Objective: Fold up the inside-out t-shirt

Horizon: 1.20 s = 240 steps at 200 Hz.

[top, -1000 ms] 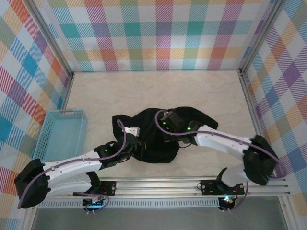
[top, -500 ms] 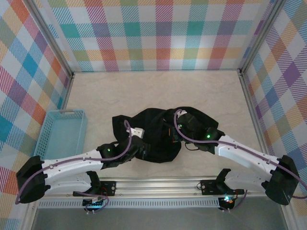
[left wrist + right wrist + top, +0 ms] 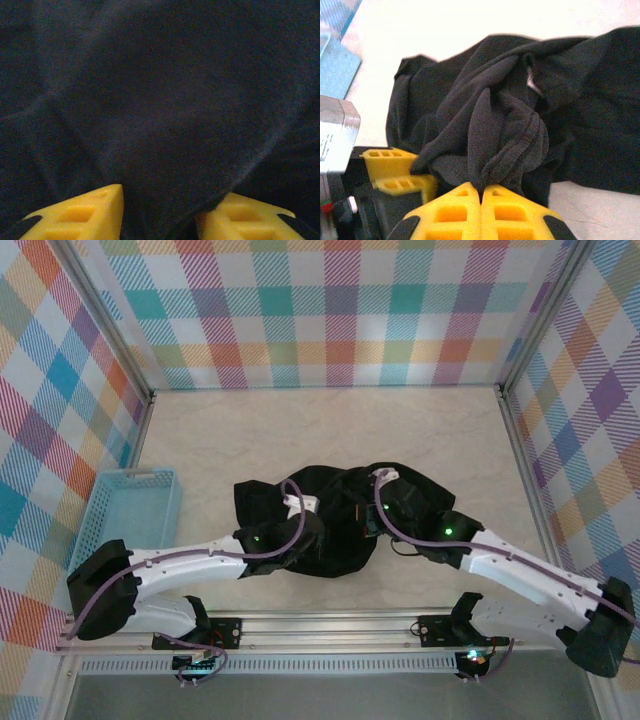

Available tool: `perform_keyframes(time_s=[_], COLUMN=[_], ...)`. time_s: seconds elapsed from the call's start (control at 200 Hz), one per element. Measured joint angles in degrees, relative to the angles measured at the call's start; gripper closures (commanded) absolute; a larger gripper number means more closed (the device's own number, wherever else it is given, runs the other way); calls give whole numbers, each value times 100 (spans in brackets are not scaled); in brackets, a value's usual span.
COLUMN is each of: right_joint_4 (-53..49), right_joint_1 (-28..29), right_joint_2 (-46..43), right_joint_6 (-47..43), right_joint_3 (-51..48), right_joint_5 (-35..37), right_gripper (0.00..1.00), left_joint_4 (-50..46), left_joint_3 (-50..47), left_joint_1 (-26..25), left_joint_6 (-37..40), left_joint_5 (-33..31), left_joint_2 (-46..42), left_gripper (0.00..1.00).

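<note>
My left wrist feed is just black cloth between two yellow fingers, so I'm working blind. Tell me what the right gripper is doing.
Observer: The right gripper is shut on a bunched fold of the t-shirt.
Operator: Give me the t-shirt's shape.
Observer: Top view: a crumpled heap in the middle of the table.
Operator: Name anything else nearby.
Observer: A blue basket sits at the left, apart from the t-shirt.

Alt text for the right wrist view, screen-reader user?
The right gripper, shut at bottom centre, pinches a bunched fold of a crumpled black t-shirt on a pale table. Yellow fingers of the left gripper sit at lower left against the cloth, a blue basket corner at upper left.
</note>
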Motion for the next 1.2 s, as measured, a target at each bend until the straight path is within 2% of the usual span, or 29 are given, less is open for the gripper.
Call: perform_keyframes(time_s=[0.135,0.245,0.34,0.445,0.52,0.585,0.71,0.96,1.2], right_joint_4=[-48,50,234,437,608,739,946,1038,1038], right_joint_1=[-111,-125,-122,-109,-55,-15,57,221,297], right_joint_2=[-404,-391,-225,-4,50,48,44,-184,-426], right_joint_6=[184,321,411,433,428,422,407,407,426], right_joint_3=[-184,-590,-898,-1012,-1014,-1014,-1014,-1014,-1121], right_joint_5=[317,262,42,-221,-345,-431,-562,-621,-575], right_gripper=[100,100,100,100,100,100,100,100,100], left_joint_4=[-197,-446,-656,-966,-1296,-1368,-949,-35,778], left_joint_3=[-378,-745,-907,-802,-422,17,509,527,442], left_joint_1=[260,345,367,98,-348,-632,-800,-675,-116], left_joint_6=[-195,-411,-481,-431,-350,-293,-153,-177,-496], left_joint_5=[-186,-345,-332,-372,-507,-535,-271,385,796], left_joint_2=[-487,-1110,-1314,-1307,-1246,-1167,-938,343,892], left_gripper=[76,57,42,30,30,35,43,48,43])
